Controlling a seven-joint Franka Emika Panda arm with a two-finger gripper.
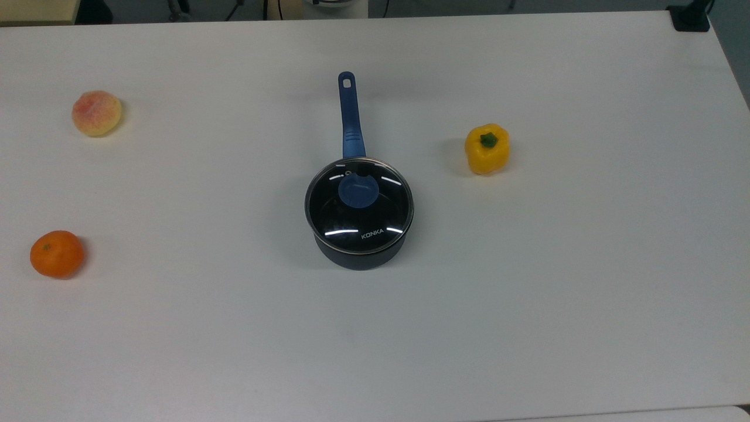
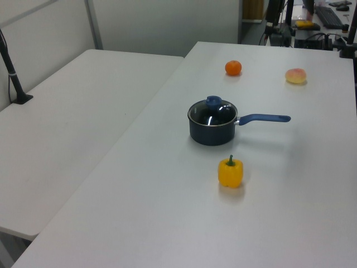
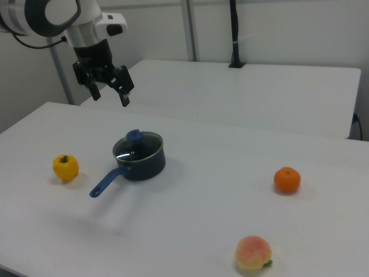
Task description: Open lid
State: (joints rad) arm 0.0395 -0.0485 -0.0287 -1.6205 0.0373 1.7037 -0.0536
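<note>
While seated on the dark blue saucepan (image 1: 358, 252), round clear glass lid (image 1: 358, 205), thin metal rim, blue knob (image 1: 357, 191), handle toward top view's 12 o'clock, gripper (image 3: 109, 95) aloft, jaws wide, holding nothing.

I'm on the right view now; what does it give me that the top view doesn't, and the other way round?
The right view alone shows the gripper, open, hanging in the air above and apart from the saucepan, plus a second table behind. The top view alone lets you read the white KONKA lettering on the lid and look straight down on the blue knob. Both show the lid seated on the saucepan, the yellow pepper, the orange and the peach spread around it on the white table.
</note>
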